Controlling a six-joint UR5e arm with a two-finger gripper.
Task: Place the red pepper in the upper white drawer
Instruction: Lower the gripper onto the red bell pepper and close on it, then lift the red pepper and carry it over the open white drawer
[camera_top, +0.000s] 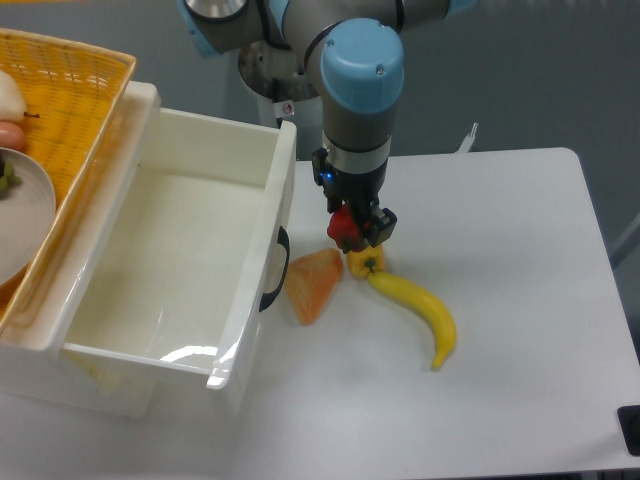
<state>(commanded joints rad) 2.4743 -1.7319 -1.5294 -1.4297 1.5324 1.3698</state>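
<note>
Our arm reaches straight down, wrist vertical, and our end effector (356, 228) is clamped on the red pepper (344, 229).

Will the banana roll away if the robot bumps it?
Probably not. The banana is curved and lies flat on the table, so it would likely slide or spin rather than roll. Its skin looks smooth, so it may slip easily. It looks stiff, not floppy.

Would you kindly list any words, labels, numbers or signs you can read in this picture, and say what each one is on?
No text can be read.
A small white sticker with a red mark on the robot arm: too small and blurred to read.
The upper white drawer and the yellow basket: no markings.
</note>
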